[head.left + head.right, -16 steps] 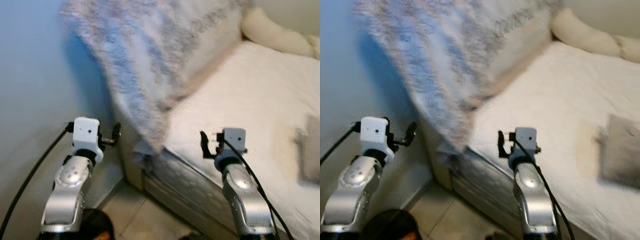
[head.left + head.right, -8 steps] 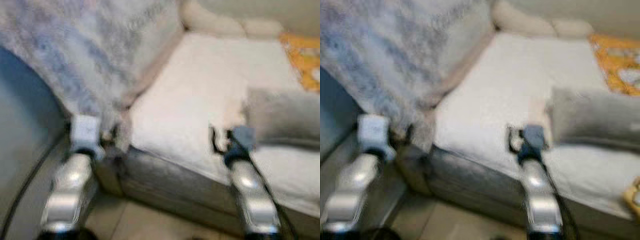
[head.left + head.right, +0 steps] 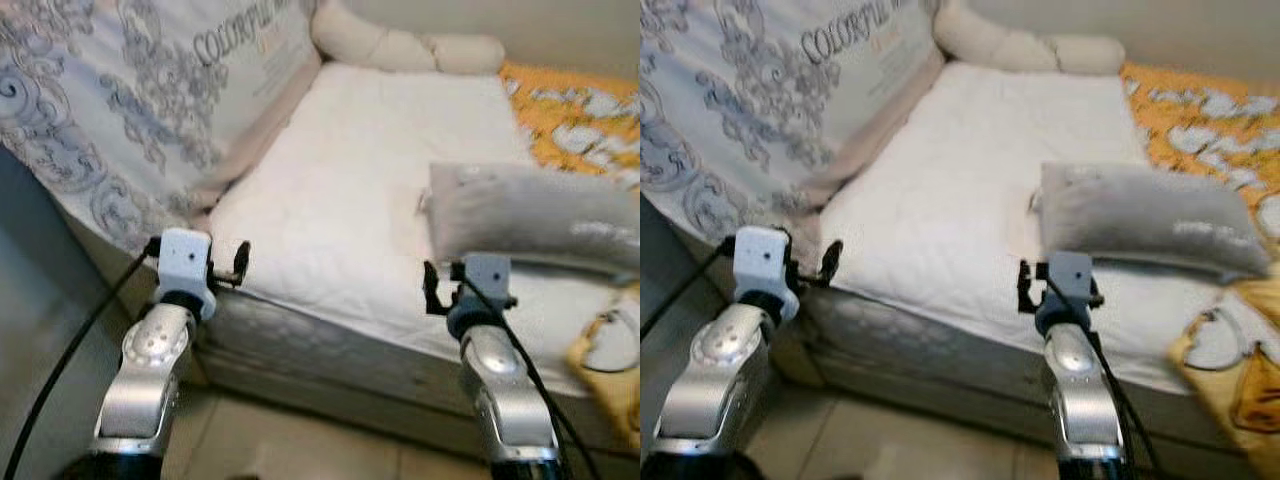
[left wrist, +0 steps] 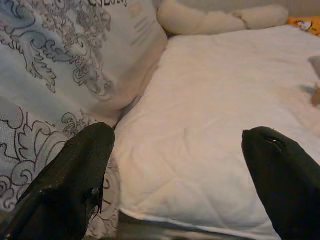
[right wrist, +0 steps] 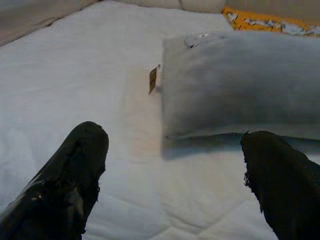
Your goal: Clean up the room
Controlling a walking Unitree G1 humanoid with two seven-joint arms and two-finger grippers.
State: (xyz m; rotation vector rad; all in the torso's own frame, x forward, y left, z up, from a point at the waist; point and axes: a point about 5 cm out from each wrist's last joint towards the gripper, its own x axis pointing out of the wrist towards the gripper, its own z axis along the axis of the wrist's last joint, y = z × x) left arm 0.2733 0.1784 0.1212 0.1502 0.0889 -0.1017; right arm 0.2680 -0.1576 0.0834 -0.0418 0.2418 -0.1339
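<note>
A grey pillow lies on the white mattress of a bed, just beyond my right gripper. That gripper is open and empty over the mattress's near edge; in the right wrist view the grey pillow sits between and beyond its fingers. My left gripper is open and empty at the bed's near left corner, next to a grey-patterned white blanket. A small brown tag lies on the mattress beside the pillow.
A cream bolster lies along the bed's far end. An orange patterned sheet covers the right side. A yellow cloth with a printed pattern hangs at the near right edge. Tiled floor runs below the bed frame.
The camera has swung to the right, so the wall and blanket slid left and the grey pillow and orange sheet came into view. Both arms have moved too.
</note>
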